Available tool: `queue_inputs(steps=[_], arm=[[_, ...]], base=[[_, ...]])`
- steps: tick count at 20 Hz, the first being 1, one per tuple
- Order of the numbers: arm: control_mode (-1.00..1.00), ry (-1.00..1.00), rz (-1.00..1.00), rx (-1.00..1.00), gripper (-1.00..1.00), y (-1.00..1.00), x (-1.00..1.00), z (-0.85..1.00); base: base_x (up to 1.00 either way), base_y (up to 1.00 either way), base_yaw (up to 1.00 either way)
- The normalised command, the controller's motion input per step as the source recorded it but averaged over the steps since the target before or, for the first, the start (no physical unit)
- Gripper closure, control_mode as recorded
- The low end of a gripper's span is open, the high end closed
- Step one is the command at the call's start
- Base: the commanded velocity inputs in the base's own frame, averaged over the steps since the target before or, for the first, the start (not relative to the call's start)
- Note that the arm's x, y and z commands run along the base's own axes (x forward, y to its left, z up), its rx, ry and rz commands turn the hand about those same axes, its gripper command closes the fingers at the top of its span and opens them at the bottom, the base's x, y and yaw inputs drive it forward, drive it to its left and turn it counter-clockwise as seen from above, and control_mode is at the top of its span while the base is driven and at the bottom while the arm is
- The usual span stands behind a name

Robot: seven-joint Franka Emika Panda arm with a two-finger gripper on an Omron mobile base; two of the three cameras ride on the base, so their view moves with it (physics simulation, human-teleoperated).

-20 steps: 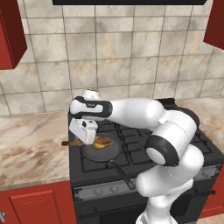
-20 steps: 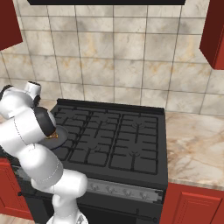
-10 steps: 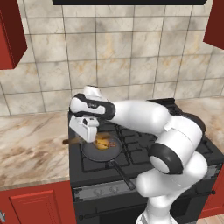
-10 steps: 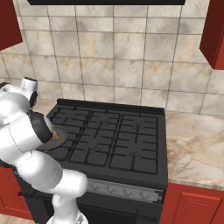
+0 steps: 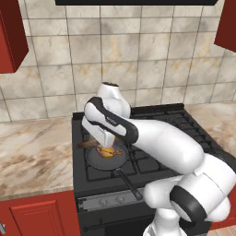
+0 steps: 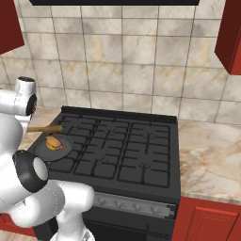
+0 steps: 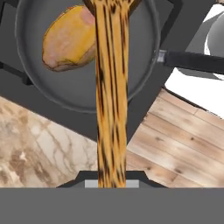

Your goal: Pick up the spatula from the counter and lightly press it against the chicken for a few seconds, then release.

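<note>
the robot's claw [image 7: 111, 183] is clamped on the handle of a long wooden spatula [image 7: 111, 87]. its blade reaches over a round dark grey frying pan [image 7: 65, 87] on the black stove [image 6: 122, 150], just beside the golden piece of chicken [image 7: 70, 37] lying inside.

Stove [image 6: 132, 150] beside the counter [image 6: 207, 150] bears a pan [image 6: 44, 151], seemingly front-left.

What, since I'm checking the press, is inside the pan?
The pan holds the chicken. The spatula reaches in over the pan beside it; whether they touch is unclear. The spatula hides the pan floor beneath it, and its tip is out of frame.
</note>
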Motion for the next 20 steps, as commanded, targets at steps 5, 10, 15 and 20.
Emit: queue_inputs(steps=[5, 10, 15, 20], arm=[[-1.00, -0.23, 0.05, 0.00, 1.00, -0.50, -0.48, 0.68], [-1.00, -0.18, 0.03, 0.00, 1.00, -0.57, -0.52, 0.57], [-1.00, -0.12, 0.02, 0.00, 1.00, -0.65, -0.54, 0.41], [-1.00, -0.11, 0.02, 0.00, 1.00, -0.74, -0.54, 0.39]], base=[[0.00, 0.00, 0.00], [0.00, 0.00, 0.00], [0.00, 0.00, 0.00], [0.00, 0.00, 0.00]])
